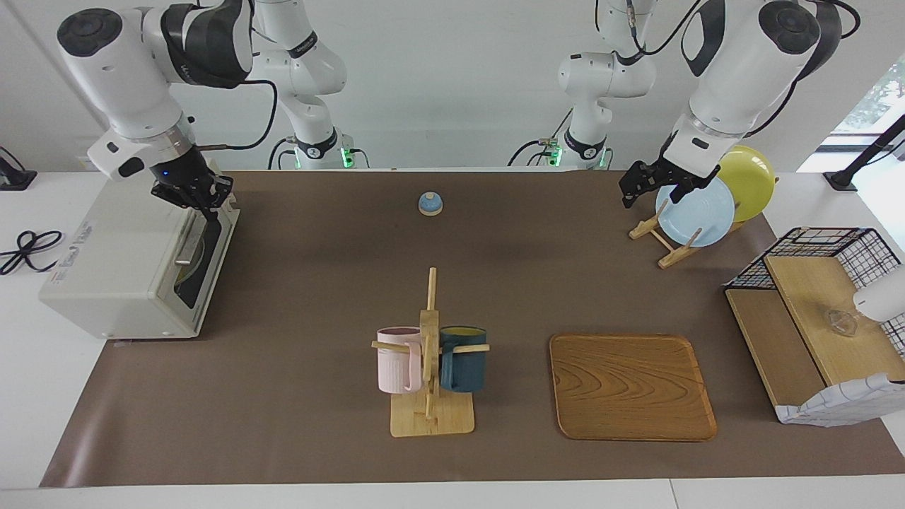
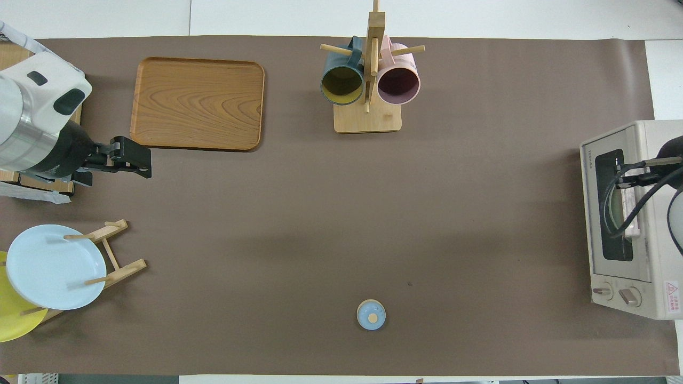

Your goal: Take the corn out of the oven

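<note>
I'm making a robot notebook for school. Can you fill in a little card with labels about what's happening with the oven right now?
oven: at the right arm's end of the table
oven door: shut, dark glass
corn: not clearly seen; only something pale shows through the glass
right hand: over the top edge of the oven door, by the handle
left hand: waits in the air over the plate rack
task stage: door not yet opened, corn not out
other things: mug rack, tray

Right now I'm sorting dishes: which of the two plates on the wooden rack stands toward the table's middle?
The pale blue plate; the yellow plate stands beside it, toward the table's edge at the left arm's end.
</note>
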Controlling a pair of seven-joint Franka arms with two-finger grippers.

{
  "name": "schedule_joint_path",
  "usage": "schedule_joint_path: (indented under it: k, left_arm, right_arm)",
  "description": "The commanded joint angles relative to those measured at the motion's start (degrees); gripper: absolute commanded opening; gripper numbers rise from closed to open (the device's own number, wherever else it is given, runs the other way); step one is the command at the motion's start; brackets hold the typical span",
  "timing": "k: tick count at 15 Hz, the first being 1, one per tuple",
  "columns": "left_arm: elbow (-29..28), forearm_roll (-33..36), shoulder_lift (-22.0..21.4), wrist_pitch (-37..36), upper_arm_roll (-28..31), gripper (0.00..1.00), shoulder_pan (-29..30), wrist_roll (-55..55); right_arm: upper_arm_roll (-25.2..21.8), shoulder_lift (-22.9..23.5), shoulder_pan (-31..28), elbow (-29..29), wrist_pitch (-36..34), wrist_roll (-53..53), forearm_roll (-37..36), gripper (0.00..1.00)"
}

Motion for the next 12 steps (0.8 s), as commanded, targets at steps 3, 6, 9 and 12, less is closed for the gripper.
schedule_joint_path:
  k: [3,6,9,12]
  left_arm:
    - [-0.1,-0.6,-0.6,0.4,-0.2,1.00,0.7,0.0]
    - [-0.1,-0.6,-0.6,0.4,-0.2,1.00,0.6,0.2]
    - [-0.1,-0.6,-0.6,0.4,-0.2,1.00,0.6,0.2]
    - [-0.1,-0.6,-0.6,0.4,-0.2,1.00,0.5,0.0]
  right_arm:
    - [0.3,-2.7,-3.7,-6.7,3.8,3.4,-1.2,0.00]
    - [0.3,-2.4,-3.9,-6.9,4.5,5.0,-1.3,0.00]
    - [0.3,-2.4,-3.9,-7.5,4.7,4.9,-1.6,0.00]
    - [0.3,-2.7,-4.6,-10.4,8.6,7.4,-1.5,0.00]
